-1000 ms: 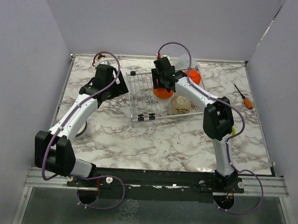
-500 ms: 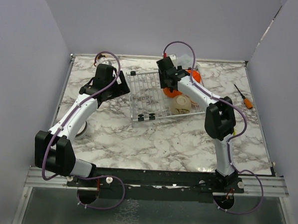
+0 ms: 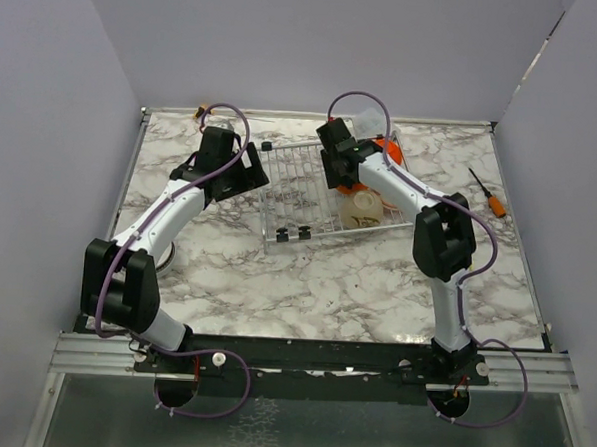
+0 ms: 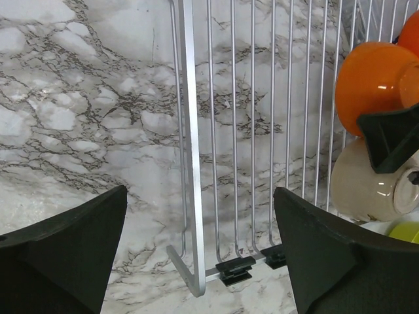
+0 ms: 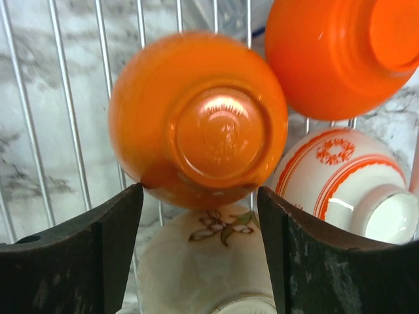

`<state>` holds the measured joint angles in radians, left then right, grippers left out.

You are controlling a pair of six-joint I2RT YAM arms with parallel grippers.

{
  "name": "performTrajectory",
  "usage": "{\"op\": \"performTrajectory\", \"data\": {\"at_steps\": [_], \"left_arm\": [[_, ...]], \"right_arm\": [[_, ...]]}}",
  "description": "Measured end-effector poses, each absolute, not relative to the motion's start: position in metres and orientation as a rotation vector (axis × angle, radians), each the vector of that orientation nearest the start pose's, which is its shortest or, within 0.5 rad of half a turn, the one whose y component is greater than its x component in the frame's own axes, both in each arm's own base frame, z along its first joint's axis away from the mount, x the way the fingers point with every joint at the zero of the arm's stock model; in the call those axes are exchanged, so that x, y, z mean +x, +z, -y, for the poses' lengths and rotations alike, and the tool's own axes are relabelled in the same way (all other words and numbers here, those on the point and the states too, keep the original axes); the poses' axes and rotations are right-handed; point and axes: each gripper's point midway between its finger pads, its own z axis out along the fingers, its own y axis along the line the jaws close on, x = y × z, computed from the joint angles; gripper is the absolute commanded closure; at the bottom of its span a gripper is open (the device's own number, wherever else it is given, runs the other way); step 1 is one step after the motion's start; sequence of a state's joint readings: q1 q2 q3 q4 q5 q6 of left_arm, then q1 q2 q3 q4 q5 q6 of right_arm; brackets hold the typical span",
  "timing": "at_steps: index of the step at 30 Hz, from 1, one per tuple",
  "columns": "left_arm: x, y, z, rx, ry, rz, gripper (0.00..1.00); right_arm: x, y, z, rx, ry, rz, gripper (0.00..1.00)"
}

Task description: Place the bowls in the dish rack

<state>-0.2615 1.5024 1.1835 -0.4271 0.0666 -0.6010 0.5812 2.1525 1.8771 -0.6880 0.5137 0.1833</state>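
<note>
The dish rack (image 3: pixel 295 198) is a silver wire grid at the table's middle back. In the right wrist view an upside-down orange bowl (image 5: pixel 196 124) shows blurred over the rack, held between my right gripper's fingers. A second orange bowl (image 5: pixel 340 52), a white bowl with red pattern (image 5: pixel 340 176) and a beige flowered bowl (image 5: pixel 216 268) crowd round it. My right gripper (image 3: pixel 339 174) hovers over the rack's right half. My left gripper (image 3: pixel 249 171) is open and empty at the rack's left edge (image 4: pixel 190 131). The left wrist view shows the orange bowl (image 4: pixel 370 78), beige bowl (image 4: pixel 363 186) and a lime-yellow bowl (image 4: pixel 406 230).
An orange-handled screwdriver (image 3: pixel 492 201) lies at the right of the marble table. A bowl (image 3: pixel 166 260) sits partly hidden under the left arm. A clear plastic bag (image 3: pixel 369 122) lies behind the rack. Walls close in the back and sides.
My right gripper carried the orange bowl a little right over the rack, and its fingers still hold it. My left gripper moved right, closer to the rack's left edge.
</note>
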Motion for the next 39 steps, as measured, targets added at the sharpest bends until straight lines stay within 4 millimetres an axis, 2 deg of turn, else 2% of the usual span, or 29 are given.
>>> {"op": "performTrajectory", "data": {"at_steps": [5,9,11,17,21,24,27,31,39], "left_arm": [[0.391,0.166,0.143,-0.36,-0.52,-2.332,0.07],[0.392,0.171,0.144,-0.359,-0.534,-2.31,0.07],[0.389,0.176,0.143,-0.357,-0.542,-2.289,0.07],[0.366,0.202,0.136,-0.332,-0.569,-2.205,0.05],[0.353,0.216,0.132,-0.317,-0.58,-2.151,0.05],[0.351,0.223,0.132,-0.313,-0.591,-2.123,0.05],[0.348,0.221,0.131,-0.312,-0.593,-2.119,0.05],[0.344,0.211,0.131,-0.308,-0.588,-2.139,0.05],[0.341,0.198,0.129,-0.287,-0.569,-2.162,0.05]], "right_arm": [[0.45,0.096,-0.204,-0.34,-0.33,-2.488,0.31],[0.444,0.098,-0.202,-0.347,-0.318,-2.506,0.2],[0.443,0.106,-0.203,-0.344,-0.292,-2.494,0.15],[0.464,0.151,-0.22,-0.293,-0.151,-2.343,0.13],[0.488,0.163,-0.231,-0.258,-0.091,-2.242,0.16],[0.51,0.156,-0.237,-0.25,-0.084,-2.206,0.19],[0.526,0.136,-0.237,-0.255,-0.101,-2.206,0.23],[0.529,0.117,-0.231,-0.269,-0.139,-2.227,0.3],[0.523,0.118,-0.222,-0.273,-0.161,-2.195,0.36]]}}
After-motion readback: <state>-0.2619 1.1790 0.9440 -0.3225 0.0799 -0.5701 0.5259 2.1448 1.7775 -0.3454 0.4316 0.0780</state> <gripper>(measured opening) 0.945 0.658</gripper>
